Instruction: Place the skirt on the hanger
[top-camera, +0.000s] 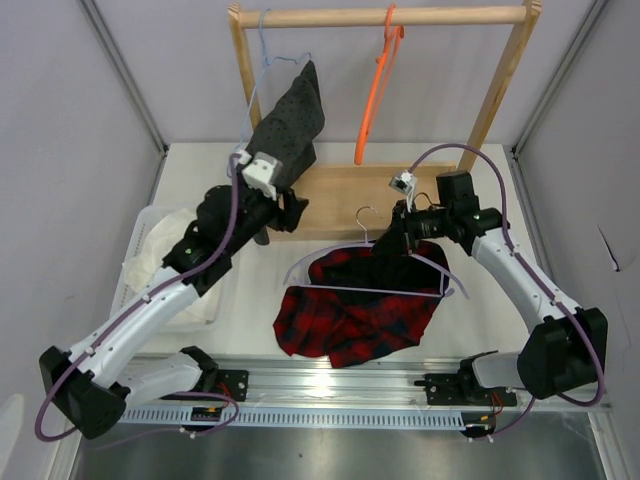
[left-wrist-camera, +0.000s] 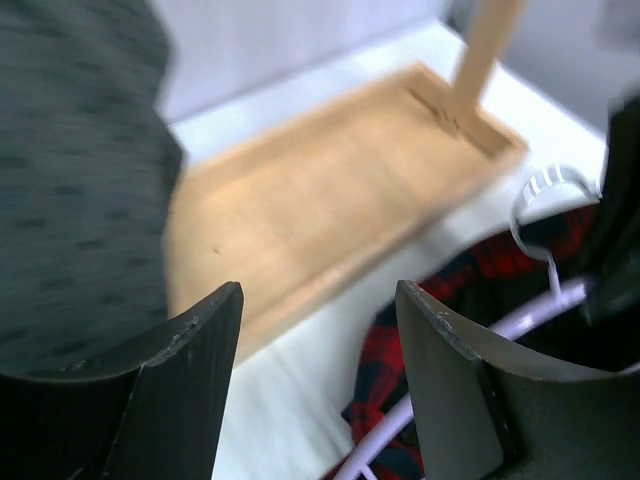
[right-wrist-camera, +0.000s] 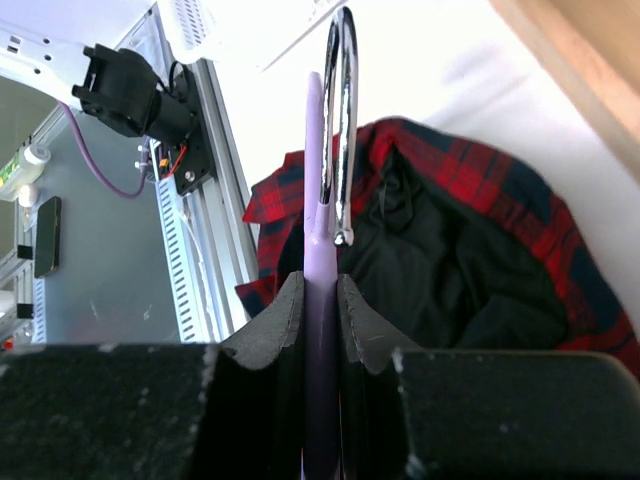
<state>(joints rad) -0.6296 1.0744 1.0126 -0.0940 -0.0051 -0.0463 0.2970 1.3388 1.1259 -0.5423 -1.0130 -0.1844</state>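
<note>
The right jaws are clenched on the hanger (right-wrist-camera: 316, 200) at its neck, just under the hook (right-wrist-camera: 343, 130). Its lilac frame juts out ahead of them and is held above the skirt (top-camera: 340, 325), which is heaped on the desk (top-camera: 250, 305) below and in front of those jaws, not yet threaded on. The left jaws stand released with nothing between them, up beside the rack base (top-camera: 340, 195) and the dotted garment (top-camera: 290, 125); the skirt's edge and one hanger arm sit off to their lower right in the wrist view. The main risk, as I judge it, is the thin neck. Pinched at one narrow spot, the hanger can swivel or slip between the right jaws once cloth drags on an arm, and its far end would swing off aim. The skirt is bunched and its waist opening is hard to pick out, so the left jaws may close on both layers or on a stray fold. The arm would then ride over the fabric instead of into it. Coming down, the left jaws could also pinch the hanger arm along with the cloth, or snag the dotted garment beside them. Fabric hung unevenly may slide off the smooth plastic.
</note>
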